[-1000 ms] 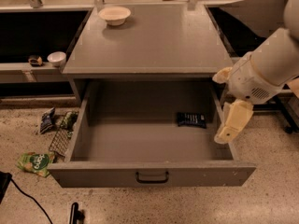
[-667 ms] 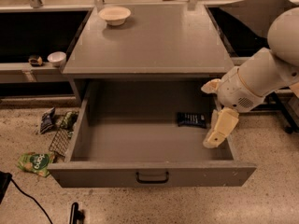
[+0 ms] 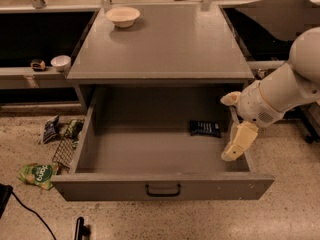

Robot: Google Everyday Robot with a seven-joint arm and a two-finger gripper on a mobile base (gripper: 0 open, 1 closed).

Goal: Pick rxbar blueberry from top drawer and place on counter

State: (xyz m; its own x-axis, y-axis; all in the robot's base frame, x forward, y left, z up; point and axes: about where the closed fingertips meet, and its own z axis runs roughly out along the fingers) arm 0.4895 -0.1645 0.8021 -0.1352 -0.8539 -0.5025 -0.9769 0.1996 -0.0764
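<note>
The top drawer (image 3: 162,183) is pulled wide open, with its black handle (image 3: 163,190) at the front. The rxbar blueberry (image 3: 205,128), a dark flat bar, lies on the drawer floor at the back right. My gripper (image 3: 236,143) hangs over the drawer's right side, just right of the bar and nearer the front, apart from it. The white arm reaches in from the right. The grey counter (image 3: 165,49) is the cabinet top above the drawer.
A pale bowl (image 3: 123,16) stands at the counter's back left. A small white cup (image 3: 61,62) sits on the shelf to the left. A green snack bag (image 3: 38,174), a dark packet (image 3: 50,129) and a wire rack (image 3: 66,146) lie on the floor at the left.
My gripper has moved left and a little down, from the drawer's right wall to over its right interior, closer to the bar. The bar has not moved.
</note>
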